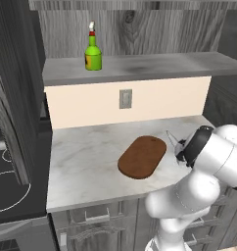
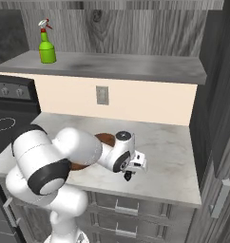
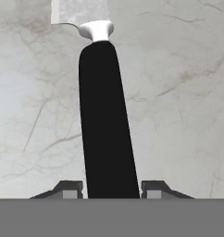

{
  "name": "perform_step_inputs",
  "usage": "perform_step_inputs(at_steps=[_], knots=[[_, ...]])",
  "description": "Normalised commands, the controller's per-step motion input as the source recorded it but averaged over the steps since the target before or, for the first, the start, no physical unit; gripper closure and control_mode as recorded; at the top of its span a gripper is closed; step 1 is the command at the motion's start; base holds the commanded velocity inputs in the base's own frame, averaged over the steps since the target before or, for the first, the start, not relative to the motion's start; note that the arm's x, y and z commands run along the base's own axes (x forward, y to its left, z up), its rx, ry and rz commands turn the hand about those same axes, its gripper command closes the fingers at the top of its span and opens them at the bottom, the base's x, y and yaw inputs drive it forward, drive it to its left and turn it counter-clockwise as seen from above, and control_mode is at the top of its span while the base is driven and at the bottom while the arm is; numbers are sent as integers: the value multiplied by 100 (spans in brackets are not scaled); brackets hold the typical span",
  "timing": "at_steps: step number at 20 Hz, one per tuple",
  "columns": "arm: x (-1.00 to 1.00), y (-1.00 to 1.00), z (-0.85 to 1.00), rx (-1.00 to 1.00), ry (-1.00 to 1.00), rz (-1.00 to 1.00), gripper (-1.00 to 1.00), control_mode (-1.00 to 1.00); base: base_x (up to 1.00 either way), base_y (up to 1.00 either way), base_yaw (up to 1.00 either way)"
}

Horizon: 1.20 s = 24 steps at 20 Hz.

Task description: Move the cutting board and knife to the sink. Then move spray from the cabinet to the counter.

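Black knife [image 3: 106,120] handle between the open hand's [image 3: 111,189] fingertips [image 3: 67,189], ungripped.

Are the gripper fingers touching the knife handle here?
Cannot tell. In the hand view the fingertips flank the knife handle closely on both sides, but no contact or gap shows plainly.

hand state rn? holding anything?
Hand: open, fingertips either side of the knife handle lying on the counter; whether they touch it cannot be told.
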Motion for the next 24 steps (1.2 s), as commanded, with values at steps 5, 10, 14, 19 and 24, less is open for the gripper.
perform_step_inputs(at_steps=[5,10,14,19,24], knots=[[-28,-21,38,3,-3,4,100,-100,0,0,0],[-24,-5,52,3,-5,7,100,-100,0,0,0],[-35,0,72,0,-4,8,100,-100,0,0,0],[-49,10,78,0,-2,9,100,-100,0,0,0],[-62,15,79,0,-10,8,100,-100,0,0,0]])
